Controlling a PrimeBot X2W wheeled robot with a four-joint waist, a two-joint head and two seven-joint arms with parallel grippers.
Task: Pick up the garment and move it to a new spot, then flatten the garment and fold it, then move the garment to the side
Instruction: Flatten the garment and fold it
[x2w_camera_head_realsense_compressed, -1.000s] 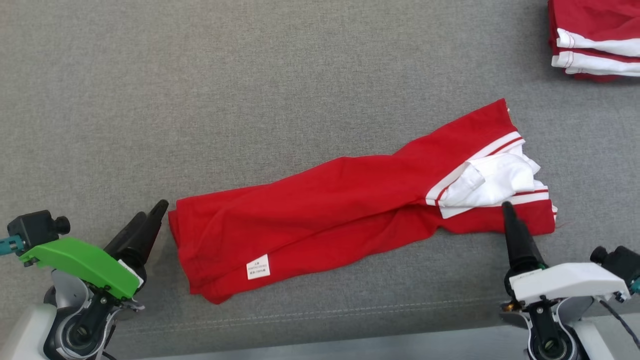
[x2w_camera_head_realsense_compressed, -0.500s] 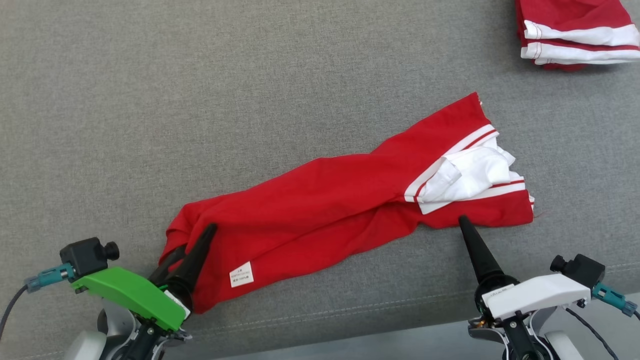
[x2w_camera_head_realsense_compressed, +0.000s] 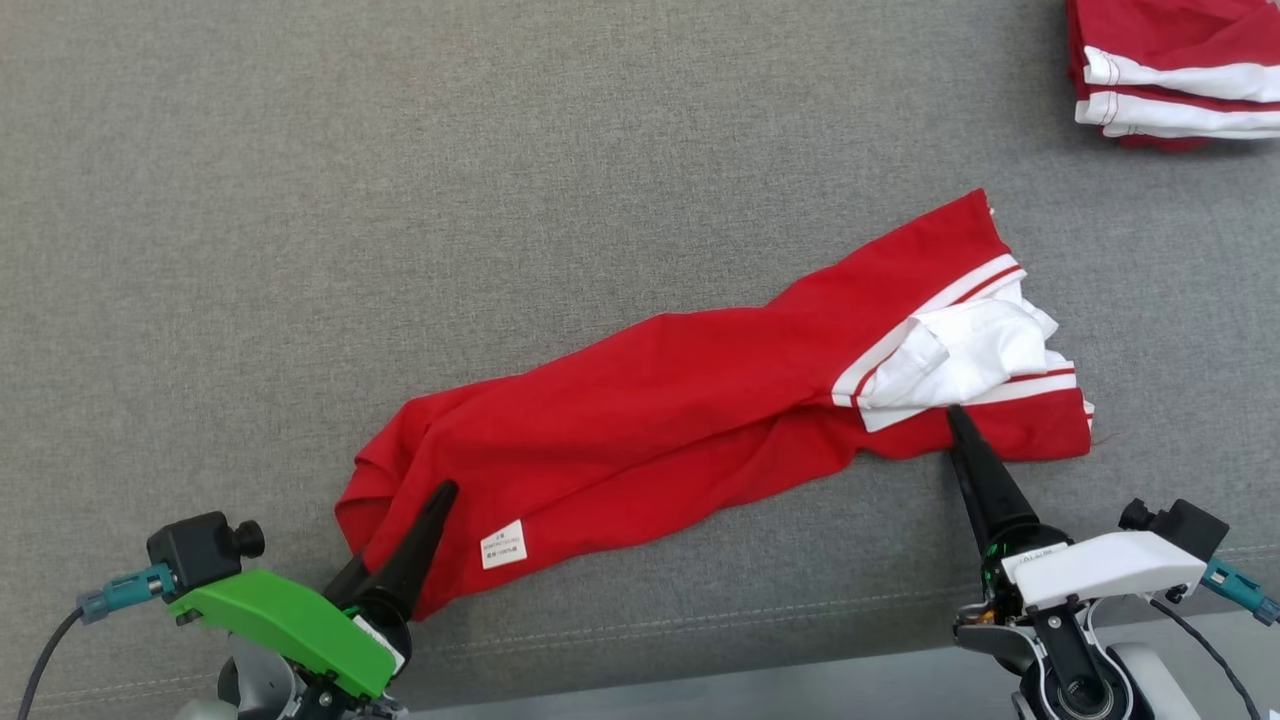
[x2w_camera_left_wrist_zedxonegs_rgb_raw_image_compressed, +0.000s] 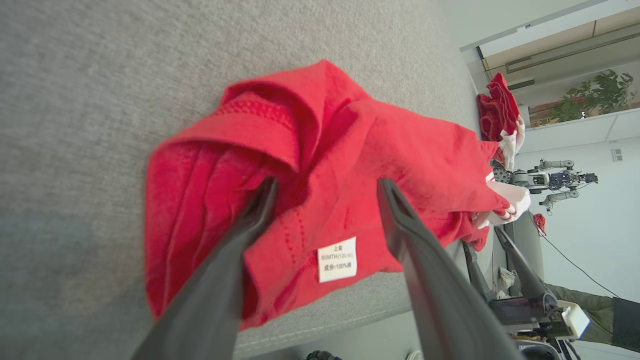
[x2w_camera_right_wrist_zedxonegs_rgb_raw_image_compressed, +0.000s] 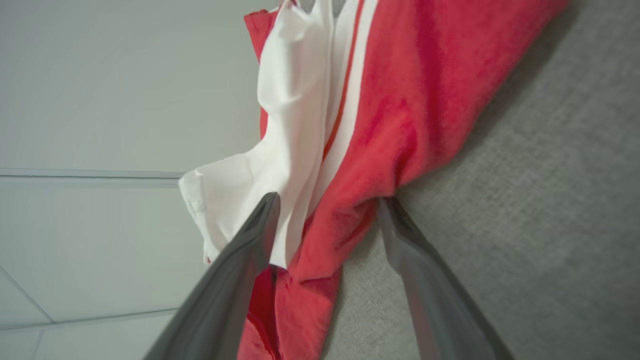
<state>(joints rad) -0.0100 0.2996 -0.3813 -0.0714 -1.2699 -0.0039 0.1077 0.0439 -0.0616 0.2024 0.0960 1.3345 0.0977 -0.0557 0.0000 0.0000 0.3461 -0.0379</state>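
The garment is red with white stripes and a white inner part at its right end. It lies stretched slantwise across the grey surface. My left gripper stands open over its bunched lower-left end. In the left wrist view the left gripper straddles red folds just above a white label. My right gripper is at the garment's near edge below the white part. In the right wrist view the right gripper is open, with a fold of the garment between its fingers.
A stack of folded red and white garments sits at the far right corner. The grey surface's stitched front edge runs just in front of both grippers. Another robot stands far off in the room.
The head camera shifted. My left gripper moved from beside the garment's left end onto it, and that end has bunched up. The right gripper stays at the near edge under the white part.
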